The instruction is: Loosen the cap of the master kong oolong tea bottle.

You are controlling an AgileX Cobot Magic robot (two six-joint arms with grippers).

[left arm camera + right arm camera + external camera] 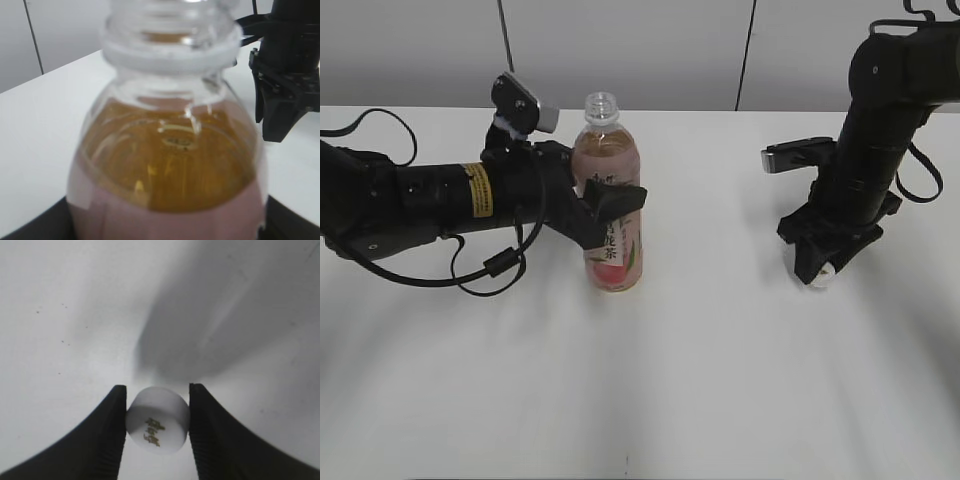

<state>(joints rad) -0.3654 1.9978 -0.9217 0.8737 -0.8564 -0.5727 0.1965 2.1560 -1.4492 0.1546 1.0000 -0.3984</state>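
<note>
In the exterior view, the slim clear plastic master kong oolong tea bottle point(609, 200) is seen upright on the white table point(720, 380), left of the middle; it is clasped about its labelled body by the left gripper point(605, 215), whose black fingers are pressed against both sides, presumably so that the bottle is steadied against turning; its neck is bare and open, the threads exposed, so the cap is judged to be already off rather than merely loosened. Well apart on the right, the right gripper point(817, 272) is held low over the table, pointing down; a small round white plastic screw cap point(820, 276) is glimpsed at its tips, close to the surface, probably being set down.

In the left wrist view, the bottle point(167, 165) fills the frame, very near the camera; amber tea is seen up to the shoulder, a clear threaded mouth and a pale neck ring above it; the fingers themselves are hardly shown, only dark edges at the lower corners. The right arm point(287, 75) is seen far right.

In the right wrist view, the cap point(157, 426) is pinched between the two black fingers point(107, 440), touched on both sides; a small dark and gold mark is borne on its face; whether it rests on the table cannot be told.
</note>
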